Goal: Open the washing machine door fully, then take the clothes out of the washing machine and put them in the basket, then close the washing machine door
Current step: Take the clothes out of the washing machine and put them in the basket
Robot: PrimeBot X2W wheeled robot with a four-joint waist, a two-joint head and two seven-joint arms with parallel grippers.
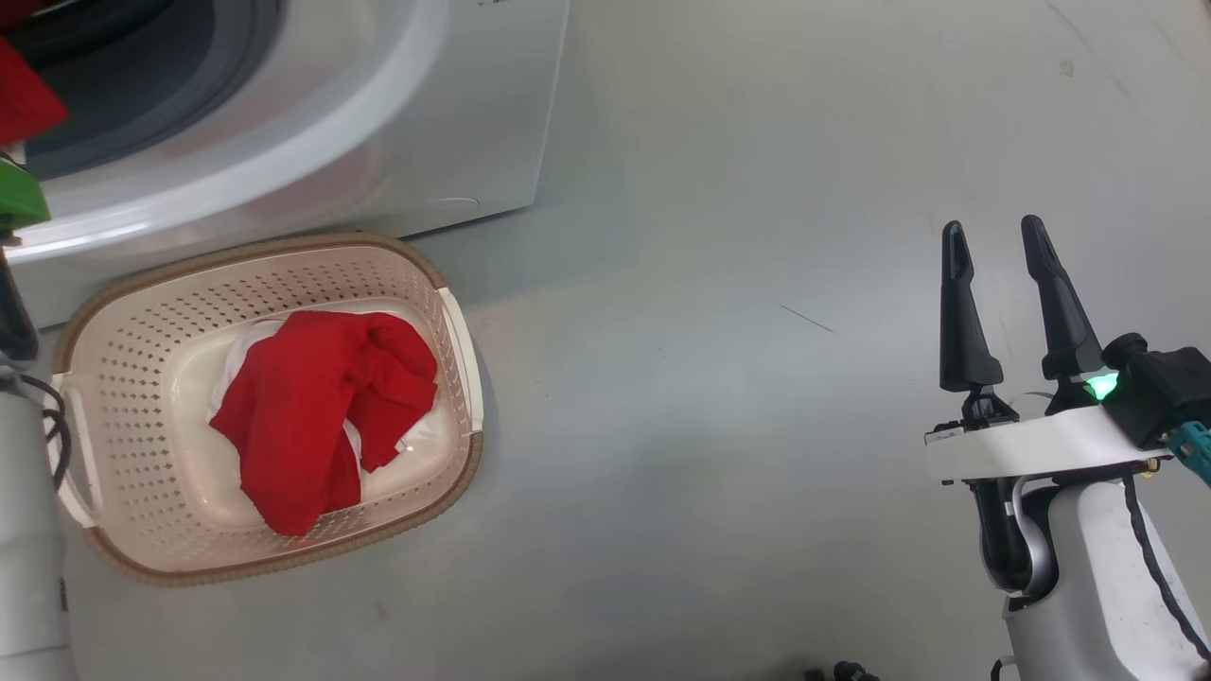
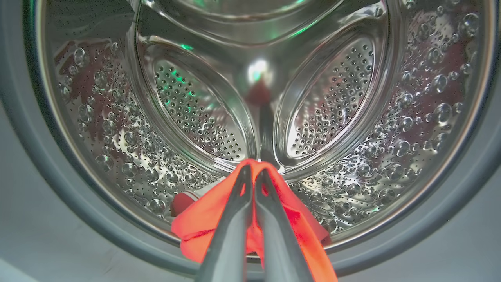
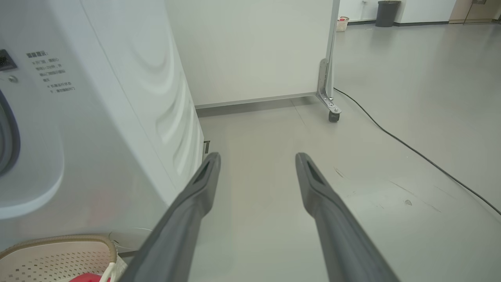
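My left gripper (image 2: 253, 169) is shut on a red garment (image 2: 203, 227) at the grey gasket of the washing machine's drum mouth (image 2: 66, 188); the shiny steel drum lies beyond it. In the head view a piece of that red cloth (image 1: 24, 99) shows at the washing machine (image 1: 397, 142) mouth, top left. The cream basket (image 1: 114, 331) stands on the floor before the machine, holding red and white clothes (image 1: 322, 407). My right gripper (image 1: 993, 232) hangs open over bare floor at the right, far from the basket. The washing machine door is out of view.
In the right wrist view the washing machine's white side (image 3: 129, 98) is at the left, a wheeled white partition (image 3: 328, 78) stands behind, and a black cable (image 3: 411, 147) runs across the grey floor. A dark bin (image 3: 387, 12) stands far off.
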